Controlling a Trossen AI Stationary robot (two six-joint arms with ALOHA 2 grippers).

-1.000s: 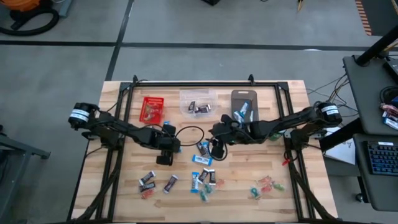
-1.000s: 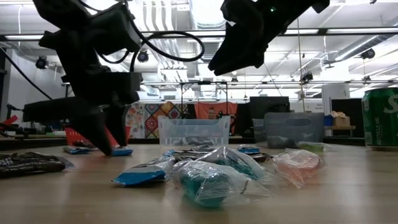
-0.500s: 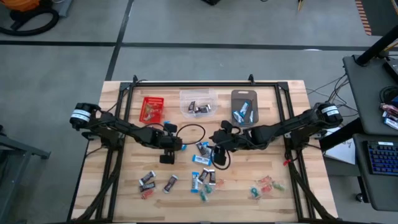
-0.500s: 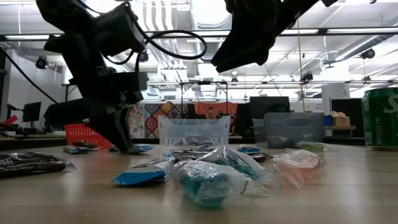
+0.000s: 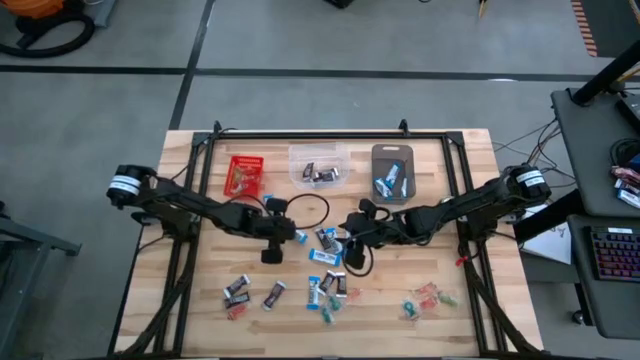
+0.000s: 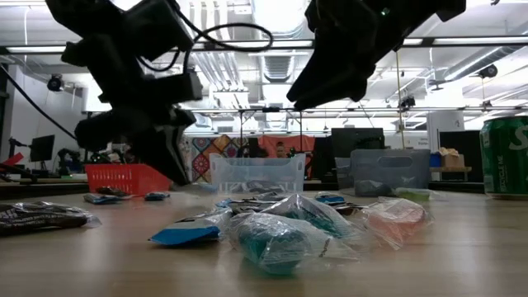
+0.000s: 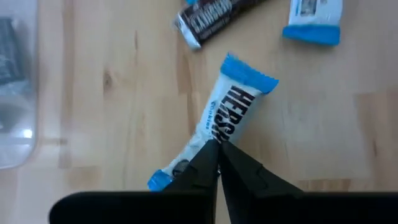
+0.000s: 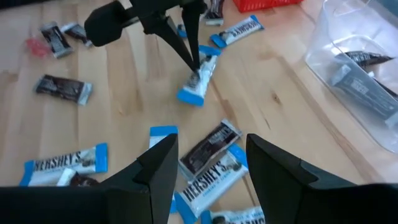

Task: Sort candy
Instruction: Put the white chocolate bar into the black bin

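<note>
Wooden table (image 5: 200, 310), red bin (image 5: 244, 173), clear bin (image 5: 318, 158), grey bin (image 5: 391, 159), green can (image 6: 505, 155)

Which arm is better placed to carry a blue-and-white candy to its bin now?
Left. The left gripper is already shut on a blue-and-white candy, while the right gripper is open and empty above the pile.

A wooden desk (image 5: 470, 300) stands on a grey floor (image 5: 300, 40) with dark lines; bright ceiling lights (image 6: 276, 16) shine above; a keyboard (image 5: 612, 255) sits nearby.
</note>
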